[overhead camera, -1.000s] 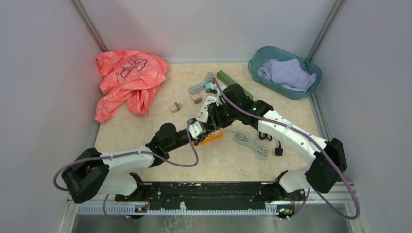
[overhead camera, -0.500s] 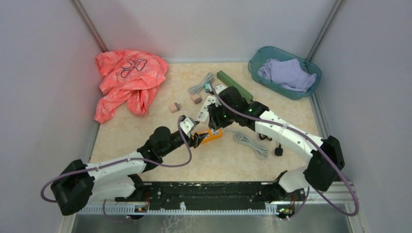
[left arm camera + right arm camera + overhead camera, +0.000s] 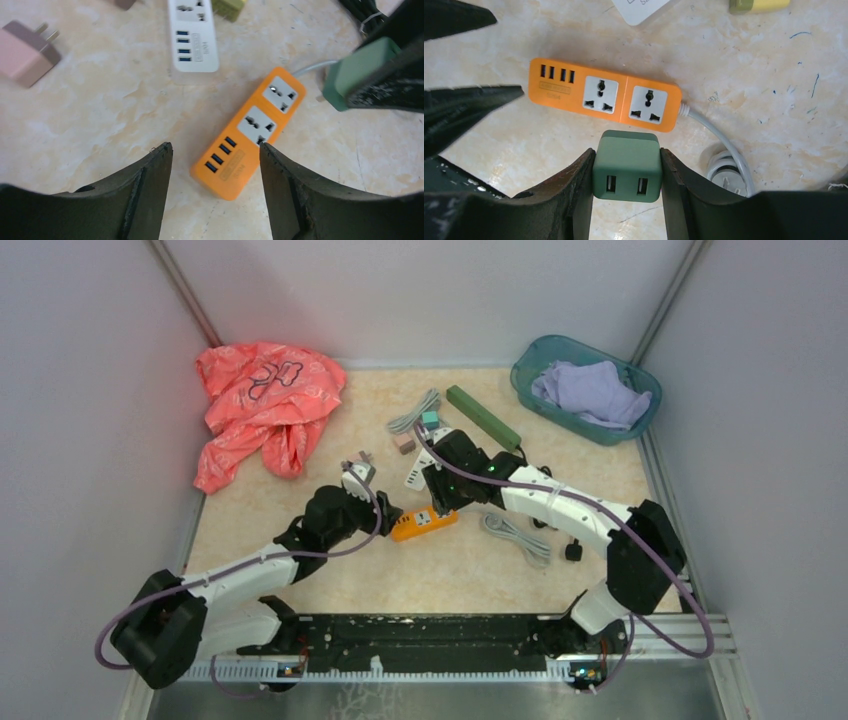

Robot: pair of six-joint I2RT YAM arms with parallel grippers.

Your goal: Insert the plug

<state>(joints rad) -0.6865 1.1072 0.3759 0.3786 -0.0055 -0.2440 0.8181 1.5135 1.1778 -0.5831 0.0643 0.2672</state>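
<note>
Green plug [image 3: 626, 167] stayed clamped in the right gripper [image 3: 627, 159], hovering close over the orange power strip [image 3: 574, 90], while the left gripper [image 3: 215, 152] had spread apart and come down toward it, so insertion looked next.

At six o'clock the left gripper [image 3: 214, 150] has its two black fingers [image 3: 145, 195] spread apart, with nothing held between them. Beyond the gap lies the orange strip [image 3: 250, 132], slanting from six toward two o'clock. It has four USB ports at its near end and two sockets beyond them, and a white cord [image 3: 312, 67] leaves its far end. At three o'clock the right gripper [image 3: 371, 61] clamps a green plug [image 3: 355, 72]. A white strip [image 3: 192, 37] lies at twelve and a pink adapter [image 3: 25, 52] at ten.
</note>
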